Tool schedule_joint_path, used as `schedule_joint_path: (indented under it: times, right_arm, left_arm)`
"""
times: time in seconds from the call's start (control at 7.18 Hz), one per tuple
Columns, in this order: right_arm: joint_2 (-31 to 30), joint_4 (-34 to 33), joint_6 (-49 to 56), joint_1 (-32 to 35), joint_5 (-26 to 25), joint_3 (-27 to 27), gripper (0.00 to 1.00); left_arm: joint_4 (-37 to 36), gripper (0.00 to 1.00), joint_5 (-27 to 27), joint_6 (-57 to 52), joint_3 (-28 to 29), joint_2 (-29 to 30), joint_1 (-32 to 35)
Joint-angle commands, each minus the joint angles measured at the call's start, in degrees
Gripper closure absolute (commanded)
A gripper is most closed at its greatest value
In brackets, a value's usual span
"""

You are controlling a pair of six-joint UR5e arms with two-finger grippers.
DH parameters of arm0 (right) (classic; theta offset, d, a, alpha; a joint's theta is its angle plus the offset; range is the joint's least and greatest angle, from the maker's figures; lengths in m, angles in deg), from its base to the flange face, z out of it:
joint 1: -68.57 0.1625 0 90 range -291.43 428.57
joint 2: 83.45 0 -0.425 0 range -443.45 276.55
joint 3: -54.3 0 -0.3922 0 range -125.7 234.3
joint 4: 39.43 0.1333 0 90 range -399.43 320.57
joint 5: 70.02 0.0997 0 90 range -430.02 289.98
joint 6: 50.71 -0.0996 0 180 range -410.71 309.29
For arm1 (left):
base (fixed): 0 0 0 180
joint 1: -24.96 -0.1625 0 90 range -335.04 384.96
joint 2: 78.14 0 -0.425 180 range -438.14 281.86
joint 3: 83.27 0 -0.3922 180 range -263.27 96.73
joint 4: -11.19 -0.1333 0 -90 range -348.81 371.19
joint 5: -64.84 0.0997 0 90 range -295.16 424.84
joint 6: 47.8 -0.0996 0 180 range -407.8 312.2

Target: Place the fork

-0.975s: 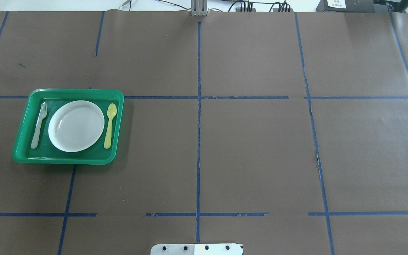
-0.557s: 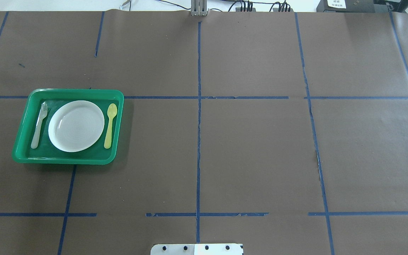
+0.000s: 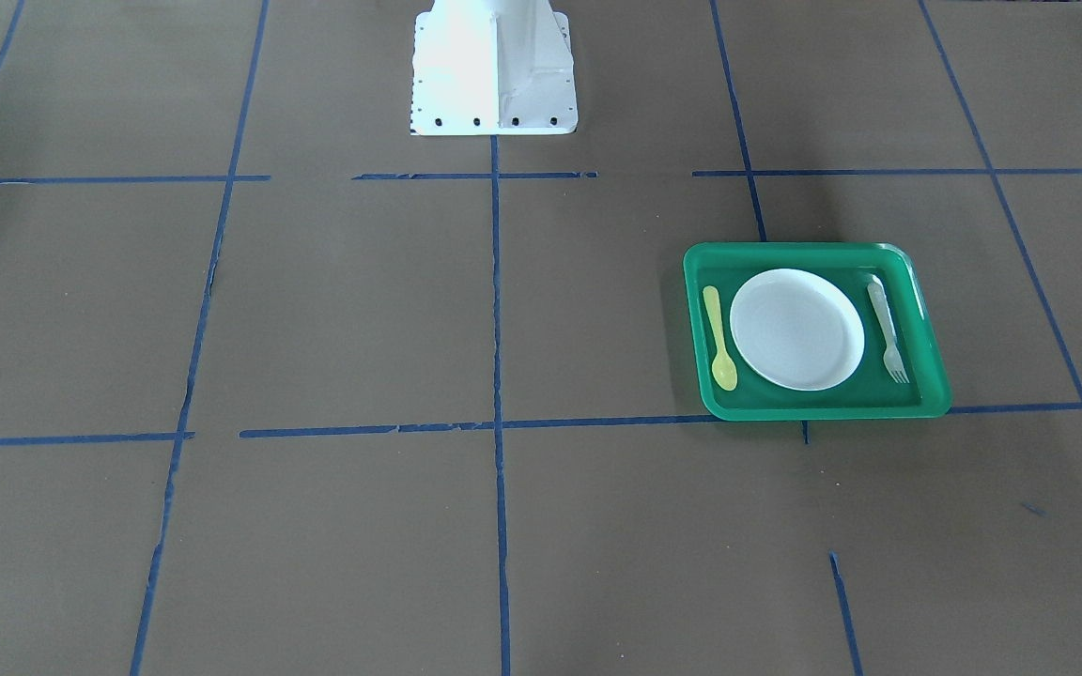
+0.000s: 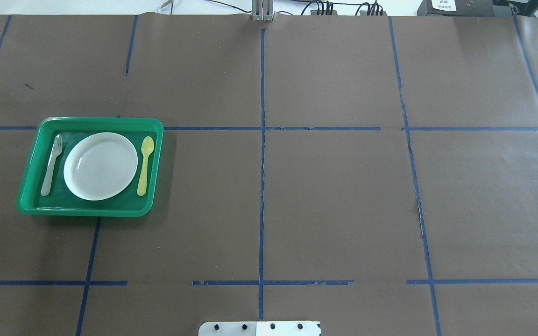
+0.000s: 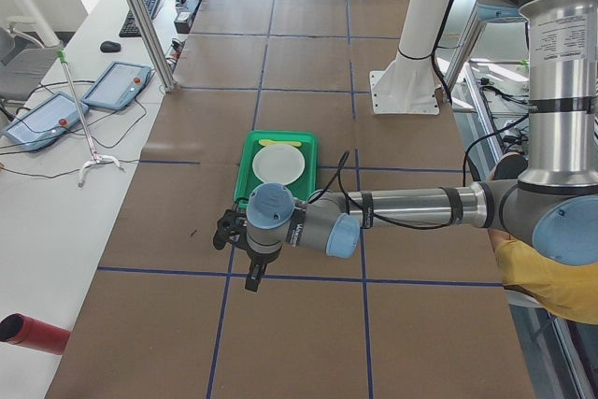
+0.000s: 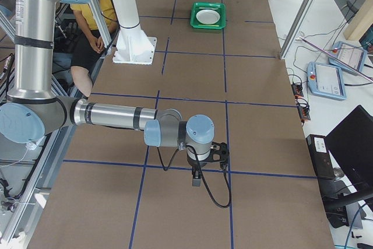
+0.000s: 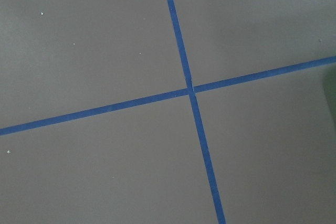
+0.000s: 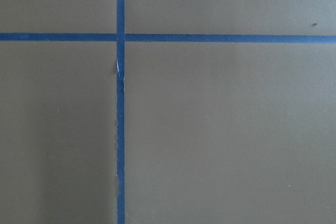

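The pale translucent fork [image 4: 52, 164] lies flat in the green tray [image 4: 87, 120], to the left of the white plate [image 4: 100, 166], tines pointing away from the robot. It also shows in the front-facing view [image 3: 887, 329], in the tray [image 3: 785, 250]. Neither arm shows in the overhead or front-facing views. The left gripper [image 5: 234, 233] hangs over bare table short of the tray's near end in the exterior left view. The right gripper [image 6: 217, 153] hangs far from the tray [image 6: 208, 14]. I cannot tell whether either is open or shut. Both wrist views show only brown paper and blue tape.
A yellow spoon [image 4: 145, 164] lies in the tray to the right of the plate. The robot's white base [image 3: 494, 66] stands at the table's middle edge. Blue tape lines cross the brown table cover. Tablets and cables lie on side benches.
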State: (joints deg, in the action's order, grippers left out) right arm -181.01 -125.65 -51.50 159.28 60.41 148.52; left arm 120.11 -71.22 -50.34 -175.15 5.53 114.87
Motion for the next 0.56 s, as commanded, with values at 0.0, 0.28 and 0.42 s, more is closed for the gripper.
schedule_joint_path:
  times: [0.0,0.28,0.42]
  right_arm:
    - [0.00,0.09,0.00,0.00,0.00,0.00,0.00]
    - [0.00,0.00,0.00,0.00,0.00,0.00,0.00]
    - [0.00,0.00,0.00,0.00,0.00,0.00,0.00]
  left_arm:
    - [-2.63,0.00,-0.44,-0.18,-0.31,0.35,-0.09]
    - [-17.89,0.00,-0.27,-0.35,-2.94,4.64,0.00]
    - [-19.00,0.00,0.17,-0.44,-3.56,4.92,0.00]
